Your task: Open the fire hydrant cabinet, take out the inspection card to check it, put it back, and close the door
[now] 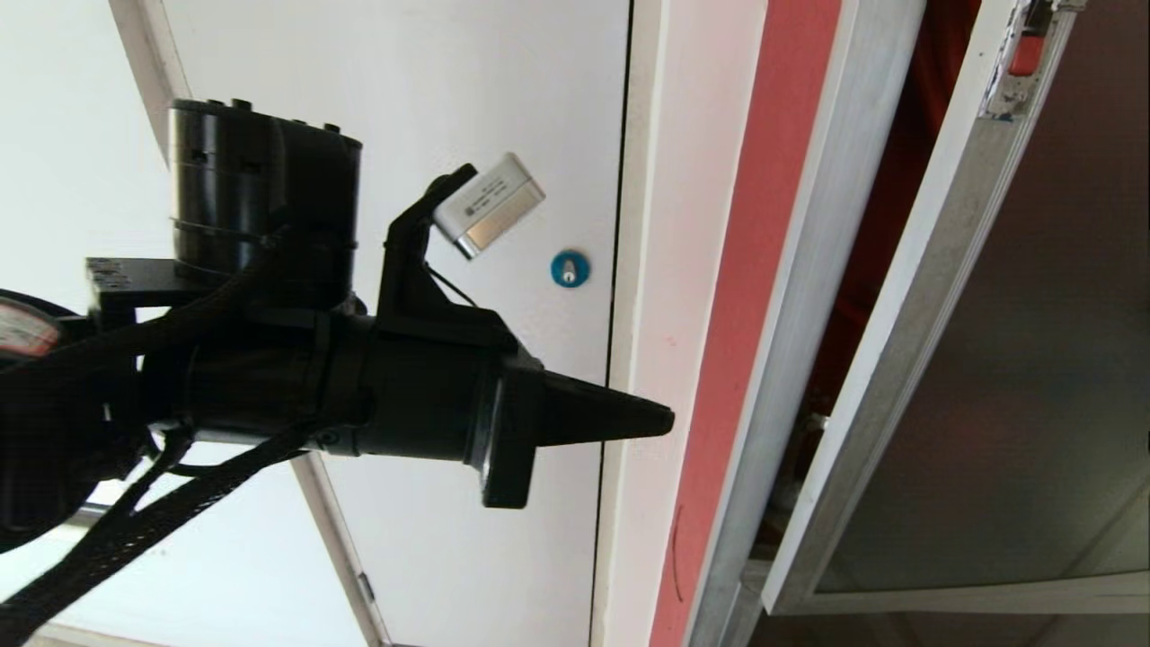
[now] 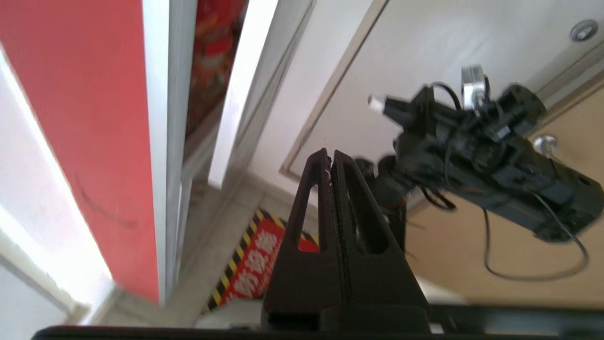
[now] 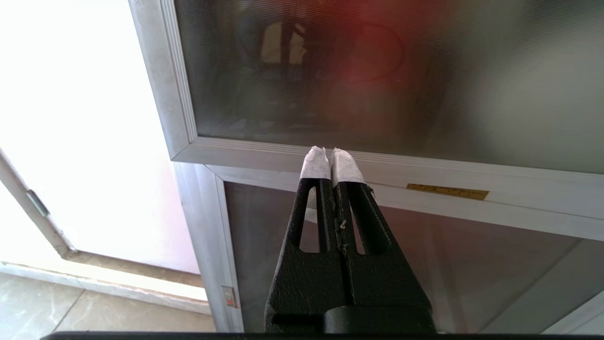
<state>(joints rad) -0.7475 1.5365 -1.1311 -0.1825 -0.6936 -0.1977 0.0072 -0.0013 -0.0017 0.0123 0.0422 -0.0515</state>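
Head view: left gripper (image 1: 660, 419) raised in front of a white panel (image 1: 449, 108) with a blue lock (image 1: 570, 268); fingers pressed together, holding nothing. Its tip points toward a white strip and a red strip (image 1: 755, 296) beside the cabinet (image 1: 809, 296).

Nothing stands between tip and cabinet frame.

Door (image 1: 1015, 377) stands ajar, swung outward; a narrow gap shows red interior between silver frame and door edge. Long axis of door runs up-down, tilted in the head view. Dark tinted glass, silver frame, small red latch (image 1: 1027, 54) near top edge.

Right gripper (image 3: 329, 158) closed, empty, white-wrapped tips just before the door's lower rail. Below it a second dark pane (image 3: 377, 245) with a yellow label (image 3: 447, 191).

Card not visible.
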